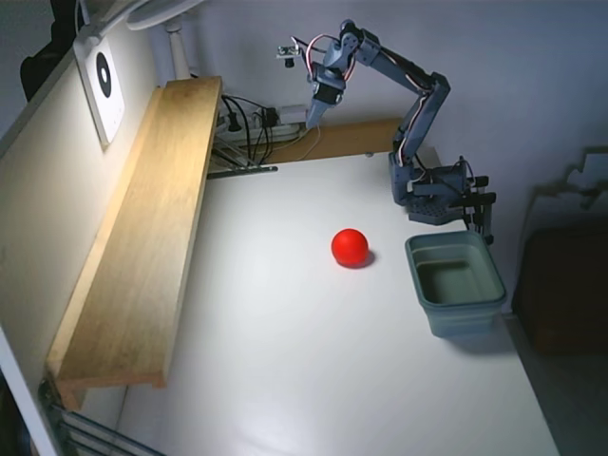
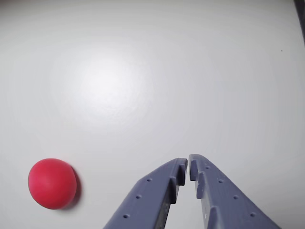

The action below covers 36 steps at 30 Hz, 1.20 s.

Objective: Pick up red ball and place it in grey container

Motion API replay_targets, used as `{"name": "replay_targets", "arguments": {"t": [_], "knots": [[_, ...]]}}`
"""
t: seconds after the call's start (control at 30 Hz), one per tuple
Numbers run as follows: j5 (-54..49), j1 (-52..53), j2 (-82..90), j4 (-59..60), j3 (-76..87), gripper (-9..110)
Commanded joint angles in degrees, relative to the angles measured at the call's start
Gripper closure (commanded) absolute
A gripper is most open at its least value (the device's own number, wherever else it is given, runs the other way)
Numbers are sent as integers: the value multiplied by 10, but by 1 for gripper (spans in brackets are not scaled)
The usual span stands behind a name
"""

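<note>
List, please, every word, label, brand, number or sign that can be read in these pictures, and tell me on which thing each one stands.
No readable text in either view.
White sheet on the left wall: a black oval ring mark only, no letters visible.
Smooth bright red ball: plain, unmarked.
Small rectangular grey-green plastic container: no label visible.
Blue-grey plastic robot arm and its pincer: only small holes, no print.
Long wooden shelf: bare.
</note>
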Motion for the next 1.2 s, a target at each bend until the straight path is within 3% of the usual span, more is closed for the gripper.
{"name": "replay_targets", "arguments": {"t": [0.0, 0.93, 0.97, 1.17], "knots": [[2, 6, 16, 3, 6, 104], [2, 6, 16, 3, 6, 104], [2, 6, 16, 3, 6, 63], [2, 6, 16, 3, 6, 63]]}}
